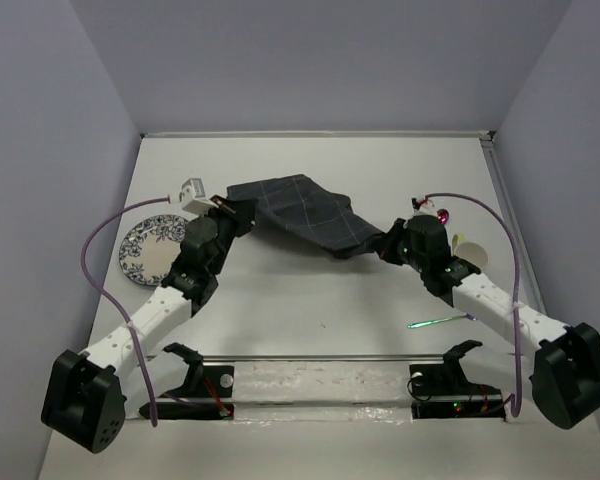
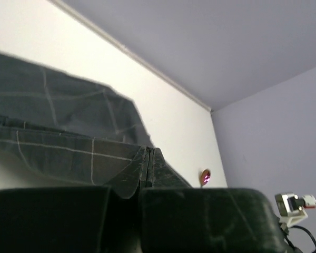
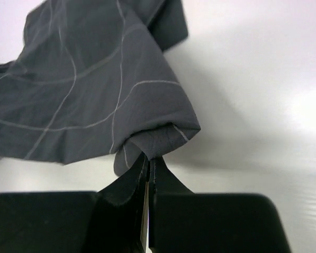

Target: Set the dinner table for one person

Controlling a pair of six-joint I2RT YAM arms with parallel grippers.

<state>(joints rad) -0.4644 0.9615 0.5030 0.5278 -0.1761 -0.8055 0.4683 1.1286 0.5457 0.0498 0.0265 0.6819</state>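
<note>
The dark navy checked placemat [image 1: 305,215] hangs stretched between my two grippers above the white dinner table [image 1: 310,300]. My left gripper [image 1: 242,212] is shut on its left end; in the left wrist view the cloth [image 2: 58,126] spreads left from the closed tips [image 2: 148,153]. My right gripper [image 1: 388,243] is shut on its right end; in the right wrist view a bunched corner of cloth [image 3: 95,84] sits pinched at the tips [image 3: 149,161]. A blue-patterned plate [image 1: 148,250] lies at the left, beside the left arm.
A small white cable mount sits on my left gripper. A pink-red glassy item [image 1: 435,208] and a pale cup [image 1: 472,252] sit by the right arm. A green-handled utensil [image 1: 435,320] lies near the right forearm. A rail [image 1: 320,357] runs along the near edge.
</note>
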